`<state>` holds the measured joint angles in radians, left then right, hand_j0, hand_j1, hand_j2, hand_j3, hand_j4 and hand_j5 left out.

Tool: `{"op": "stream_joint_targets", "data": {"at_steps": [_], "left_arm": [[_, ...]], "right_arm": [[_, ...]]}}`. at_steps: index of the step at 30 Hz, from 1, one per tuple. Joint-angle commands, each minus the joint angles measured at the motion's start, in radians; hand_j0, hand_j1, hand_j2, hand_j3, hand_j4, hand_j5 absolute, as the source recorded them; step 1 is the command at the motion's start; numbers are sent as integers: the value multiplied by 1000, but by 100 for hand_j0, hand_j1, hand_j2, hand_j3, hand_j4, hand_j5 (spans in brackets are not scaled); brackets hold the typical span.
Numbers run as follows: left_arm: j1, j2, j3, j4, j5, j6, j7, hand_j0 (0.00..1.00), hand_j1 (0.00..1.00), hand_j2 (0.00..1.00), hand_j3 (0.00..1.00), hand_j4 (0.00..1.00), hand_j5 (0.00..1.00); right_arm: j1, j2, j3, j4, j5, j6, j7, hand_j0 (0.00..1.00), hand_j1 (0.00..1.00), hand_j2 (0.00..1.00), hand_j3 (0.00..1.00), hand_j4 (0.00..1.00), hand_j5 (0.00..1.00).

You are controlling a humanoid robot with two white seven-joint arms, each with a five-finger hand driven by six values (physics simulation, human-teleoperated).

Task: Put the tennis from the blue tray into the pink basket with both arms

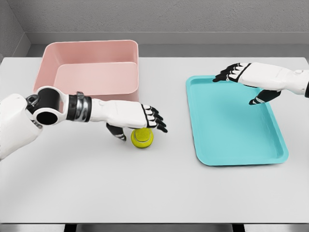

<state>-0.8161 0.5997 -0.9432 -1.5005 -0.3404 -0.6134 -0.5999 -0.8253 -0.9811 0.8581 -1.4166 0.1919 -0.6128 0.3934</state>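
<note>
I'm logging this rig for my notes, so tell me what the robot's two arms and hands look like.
Both arms have smooth white shells. The left arm shows a round white elbow joint with black openings, then a black and silver ringed band at the start of the forearm. The left hand and right hand have white backs and five black-tipped, segmented fingers each. No loose cables or markings show.

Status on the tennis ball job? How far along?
Done: the ball is out of the blue tray and sits on the table just in front of the pink basket. In hand: the left hand is over the ball, fingers extended; a firm grasp isn't clear. The right hand hovers open over the tray. Left: lift the ball into the basket, which shows nothing inside.
</note>
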Motion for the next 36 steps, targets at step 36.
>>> {"op": "stream_joint_targets", "data": {"at_steps": [36], "left_arm": [[32, -35, -5, 69, -20, 2, 3, 100, 100, 100, 100, 100, 100]], "right_arm": [[12, 12, -4, -1, -6, 2, 5, 100, 100, 100, 100, 100, 100]]}}
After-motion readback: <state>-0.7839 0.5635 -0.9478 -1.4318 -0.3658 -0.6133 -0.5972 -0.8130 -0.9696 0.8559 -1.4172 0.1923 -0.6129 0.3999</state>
